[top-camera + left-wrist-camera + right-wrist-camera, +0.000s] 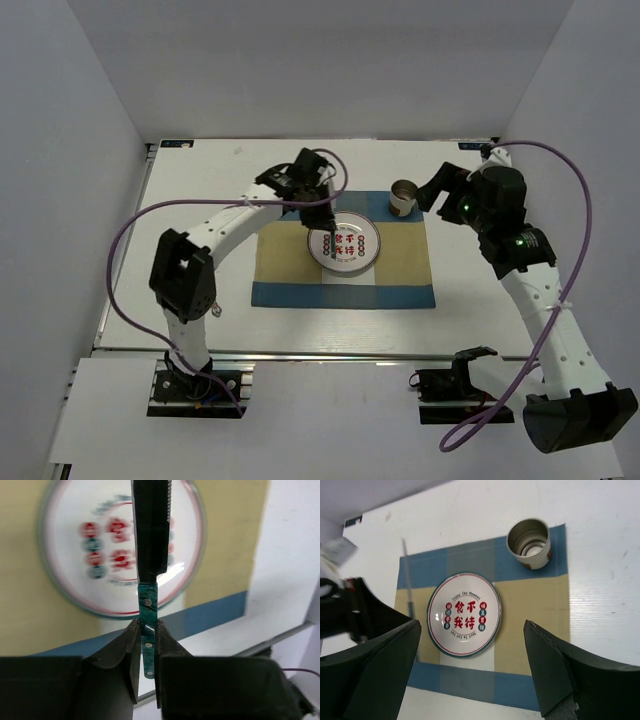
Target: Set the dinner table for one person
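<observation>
My left gripper [322,220] is shut on a knife with a green handle [147,600] and a dark serrated blade. It holds the knife over the left part of a white plate [345,248] with red and teal characters; the plate shows in the upper left of the left wrist view [90,555]. The plate lies mid-placemat on the white dinner table [500,300]. A metal cup [403,196] stands upright at the placemat's back right. My right gripper [432,188] is open and empty, raised near the cup; its wrist view shows plate [465,615] and cup [529,536] below the wide-open jaws.
The blue-and-tan checked placemat [400,270] lies in the middle of the table. A metal rail [330,352] runs along the front edge. Grey walls close in the left, right and back sides. The left arm arches over the table's left half.
</observation>
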